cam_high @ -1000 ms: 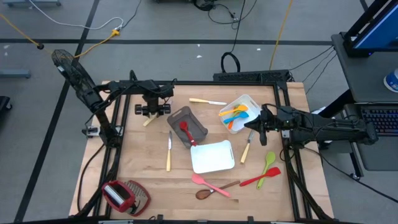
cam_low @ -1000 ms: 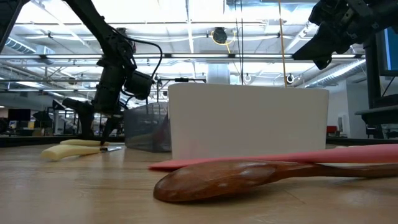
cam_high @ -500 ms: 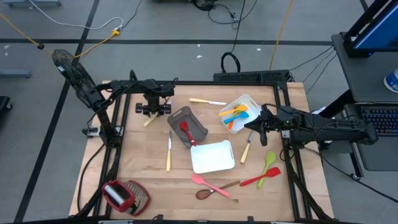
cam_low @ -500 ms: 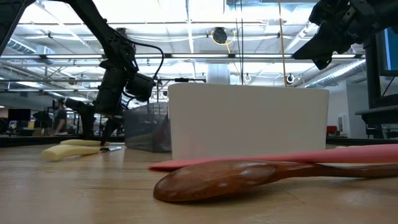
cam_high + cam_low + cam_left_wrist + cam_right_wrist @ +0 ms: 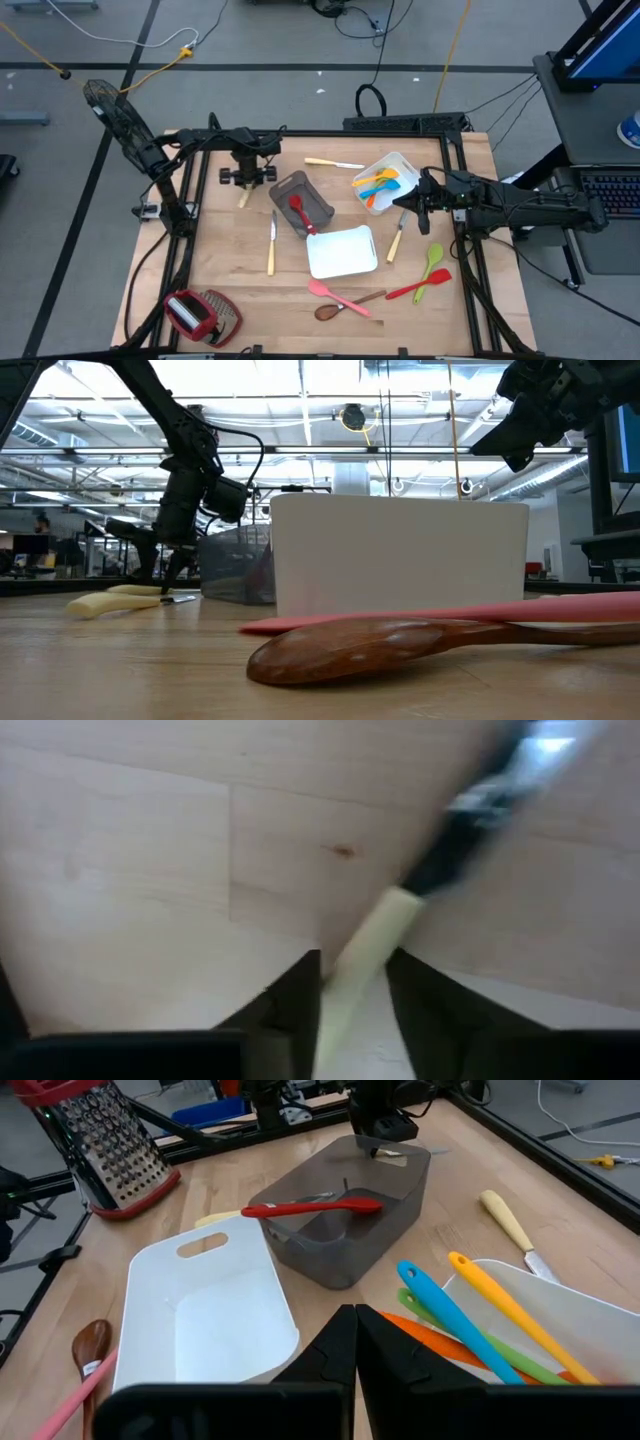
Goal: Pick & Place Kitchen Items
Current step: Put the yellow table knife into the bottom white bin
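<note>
left pincer (image 5: 243, 186): down at the far left of the wooden counter (image 5: 230, 270), fingers either side of the pale handle of a metal knife (image 5: 362, 960). From the wrist view they look close to the handle but whether they're actually clamped, can't tell.
right pincer (image 5: 408, 206): fingers together, holding nothing, parked up in the air by the right side, just beside the far white rectangular tray (image 5: 402, 163).
the knife: lying flat near the far left edge, just off the grey see-through bin (image 5: 312, 208). Looks light, stiff and thin, and the smooth handle is probably a bit slippery. My guess is mid-handle is the spot to grab, not the blade end.
how it'll handle: sits so low on the counter that the fingers pretty much have to scrape the wood to get under it. It could swing if held off-centre.
stuff nearby: red plastic spoon (image 5: 310, 1207) already in the grey bin; blue, orange and green utensils in the far tray; an empty-looking white tray (image 5: 342, 252) mid-counter.
in the way: nothing much except the bin wall right next to the knife.
still loose: brown wooden spoon (image 5: 400, 646) and a pink spatula (image 5: 335, 293) near the front edge.
</note>
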Controlling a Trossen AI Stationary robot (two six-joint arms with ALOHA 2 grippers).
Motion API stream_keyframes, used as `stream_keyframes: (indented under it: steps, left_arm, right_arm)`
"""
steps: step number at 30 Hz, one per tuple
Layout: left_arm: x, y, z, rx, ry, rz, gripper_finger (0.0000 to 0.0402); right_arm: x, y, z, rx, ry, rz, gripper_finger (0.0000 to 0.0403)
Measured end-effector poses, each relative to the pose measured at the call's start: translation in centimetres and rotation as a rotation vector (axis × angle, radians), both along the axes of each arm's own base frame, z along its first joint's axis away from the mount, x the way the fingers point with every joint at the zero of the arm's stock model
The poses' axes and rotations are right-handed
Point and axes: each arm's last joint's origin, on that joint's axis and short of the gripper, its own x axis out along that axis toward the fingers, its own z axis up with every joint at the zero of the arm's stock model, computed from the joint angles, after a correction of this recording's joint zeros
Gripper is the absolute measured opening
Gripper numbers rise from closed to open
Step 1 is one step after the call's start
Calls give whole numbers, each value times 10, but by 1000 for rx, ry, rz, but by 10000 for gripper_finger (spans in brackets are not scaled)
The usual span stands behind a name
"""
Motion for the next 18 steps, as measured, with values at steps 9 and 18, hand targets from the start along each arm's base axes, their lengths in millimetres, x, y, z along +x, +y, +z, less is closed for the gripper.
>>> stream_keyframes:
  steps: [9, 18]
  left_arm:
    - [1, 1, 0, 10, -2, 4, 25]
    - [-2, -1, 10, 54, -16, -3, 21]
  right_arm:
    - [0, 0, 0, 0, 0, 0, 0]
    - [0, 0, 0, 0, 0, 0, 0]
